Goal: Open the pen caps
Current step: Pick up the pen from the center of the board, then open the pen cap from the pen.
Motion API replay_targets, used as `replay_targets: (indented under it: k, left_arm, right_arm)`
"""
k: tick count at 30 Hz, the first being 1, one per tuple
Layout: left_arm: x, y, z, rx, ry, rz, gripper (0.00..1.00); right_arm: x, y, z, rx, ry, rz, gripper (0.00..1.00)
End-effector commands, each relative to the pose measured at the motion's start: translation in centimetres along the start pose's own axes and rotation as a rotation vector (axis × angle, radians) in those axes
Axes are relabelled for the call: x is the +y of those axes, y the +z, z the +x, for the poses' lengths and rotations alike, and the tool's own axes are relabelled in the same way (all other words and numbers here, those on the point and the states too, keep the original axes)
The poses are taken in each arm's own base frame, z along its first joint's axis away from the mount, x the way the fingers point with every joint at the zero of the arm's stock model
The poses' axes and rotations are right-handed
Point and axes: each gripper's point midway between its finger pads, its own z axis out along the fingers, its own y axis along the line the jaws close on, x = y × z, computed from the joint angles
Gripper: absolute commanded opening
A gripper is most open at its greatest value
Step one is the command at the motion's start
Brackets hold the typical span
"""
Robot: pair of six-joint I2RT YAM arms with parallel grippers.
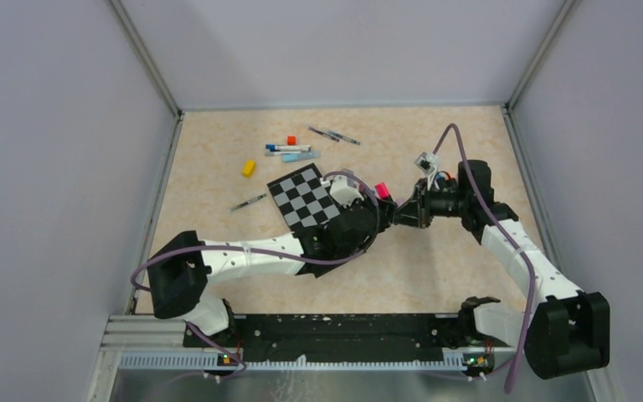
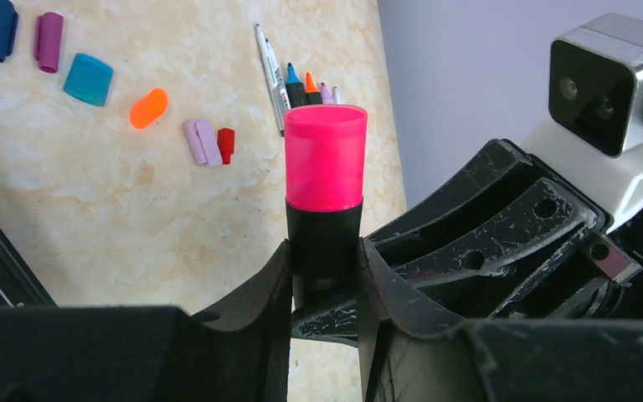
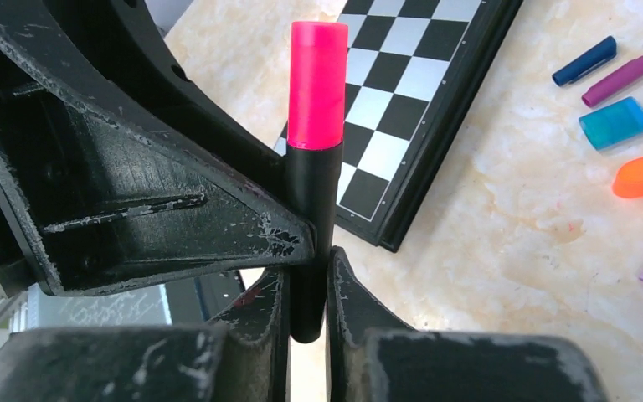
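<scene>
1. The pink cap [image 2: 325, 157] sits on the end of a black marker [image 2: 323, 243], which is held up off the worktop [image 2: 92, 218] between the two arms.
2. The left tool [image 2: 325, 280] is clamped on the black barrel just below the cap.
3. The right tool [image 3: 306, 293] is closed on the same barrel, farther from the cap, with a finger pressed against each side.
4. Loose on the worktop lie a dark blue cap [image 2: 0, 29], a purple cap [image 2: 48, 40], a teal cap [image 2: 88, 79], an orange cap [image 2: 148, 108], a lilac cap [image 2: 202, 141] and a red cap [image 2: 226, 144].
5. A cluster of pens [image 2: 297, 84] lies near them.
6. A checkerboard [image 1: 306, 198] shows just beside the left tool, and a yellow block [image 1: 249, 168] lies farther out.
</scene>
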Motion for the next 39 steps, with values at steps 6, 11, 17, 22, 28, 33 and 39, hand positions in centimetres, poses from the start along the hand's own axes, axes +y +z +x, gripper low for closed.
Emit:
replay_targets:
  k: [6, 11, 17, 22, 28, 33, 39]
  left_arm:
    - [-3.0, -1.7, -2.7, -0.076, 0.044, 0.127, 0.39]
    - [-3.4, -5.6, -5.8, -0.166, 0.276, 0.298, 0.99]
    - [-2.3, -10.6, -9.1, -0.174, 0.334, 0.531, 0.99]
    - [-2.8, -13.4, -8.9, -0.072, 0.382, 0.784, 0.99]
    - [-4.2, -12.8, -7.4, -0.012, 0.481, 0.864, 0.99]
    - [-5.1, -10.9, -7.0, -0.027, 0.473, 0.892, 0.99]
    - [-6.5, -9.8, -6.0, 0.018, 0.445, 0.965, 0.89]
  right_arm:
    - [1.4, -0.1, -3.3, -0.029, -0.095, -0.042, 0.0]
    - [2.8, -0.8, -2.3, -0.027, -0.18, -0.137, 0.0]
    - [4.8, -1.4, -0.7, -0.016, -0.256, -0.278, 0.0]
    - [5.8, -1.6, -0.2, -0.02, -0.259, -0.345, 0.0]
    - [7.2, -1.9, 0.0, -0.034, -0.214, -0.463, 0.0]
    - [7.2, -1.8, 0.2, -0.035, -0.188, -0.486, 0.0]
    - [7.0, -1.5, 0.4, -0.026, -0.171, -0.487, 0.0]
